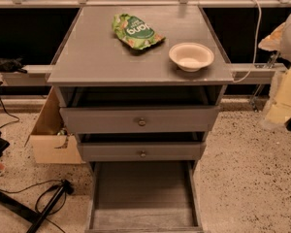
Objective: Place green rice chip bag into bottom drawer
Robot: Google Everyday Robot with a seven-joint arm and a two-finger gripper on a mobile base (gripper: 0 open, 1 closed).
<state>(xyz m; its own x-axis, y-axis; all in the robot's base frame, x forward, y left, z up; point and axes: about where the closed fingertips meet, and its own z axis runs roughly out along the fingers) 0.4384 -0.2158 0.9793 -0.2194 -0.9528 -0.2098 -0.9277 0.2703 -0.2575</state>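
The green rice chip bag [136,31] lies flat on the grey cabinet top [97,57], towards the back centre, left of a cream round bowl [191,56]. The bottom drawer [143,198] is pulled far out below the two knobbed drawers, and its long tray holds nothing. My gripper [277,39] shows only as a blurred pale shape at the right edge of the camera view. It is well above the cabinet top, well to the right of the bowl, and touches nothing on the cabinet.
The top drawer [140,120] and middle drawer [141,152] stand slightly out. A cardboard box [51,140] sits on the floor left of the cabinet, with dark cables and a stand [48,200] in front of it. A white cable [256,38] hangs at the right.
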